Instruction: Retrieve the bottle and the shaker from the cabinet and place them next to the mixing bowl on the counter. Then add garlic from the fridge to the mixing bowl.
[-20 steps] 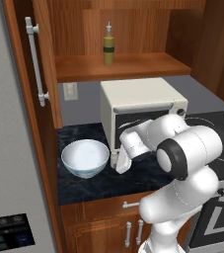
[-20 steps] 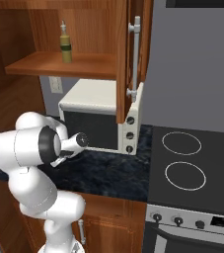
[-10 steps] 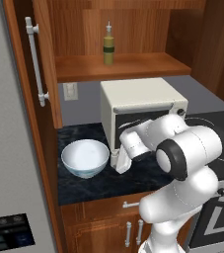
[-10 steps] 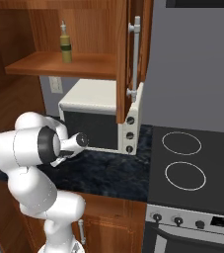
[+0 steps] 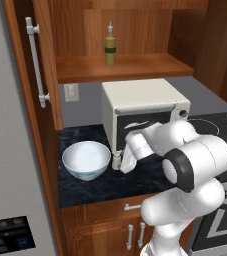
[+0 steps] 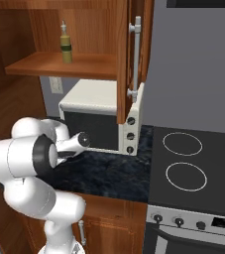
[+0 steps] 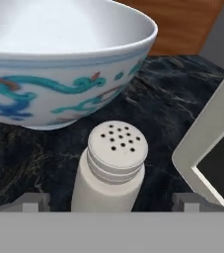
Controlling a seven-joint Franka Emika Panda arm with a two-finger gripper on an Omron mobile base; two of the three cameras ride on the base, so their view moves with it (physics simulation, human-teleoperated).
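— One of the two cabinet items has been set down: the shaker (image 7: pixel 111 165) is seen standing upright on the dark surface (image 7: pixel 163 111), just beside the mixing bowl (image 7: pixel 59 74), which lies at about 11 o'clock from it in the hand view.

— And the gripper (image 7: pixel 108 200)?

— Its jaws are spread wide, one fingertip on each side of the shaker with open space between; nothing is held. The release step is judged to be in hand.

— What remains?

— The bottle (image 5: pixel 109 45) is seen on the cabinet shelf (image 5: pixel 135 67), at roughly 12 o'clock above the microwave (image 5: pixel 145 112) in the left base view, and near 11 o'clock in the right base view. The garlic is not yet dealt with.

— So what is called for next?

— A clean withdrawal straight back from the shaker is wanted, so that it is not knocked toward the bowl or the microwave's corner at 3 o'clock. After that, the arm would need to be raised to the shelf, and the bottle taken around its body, since its neck looks thin.
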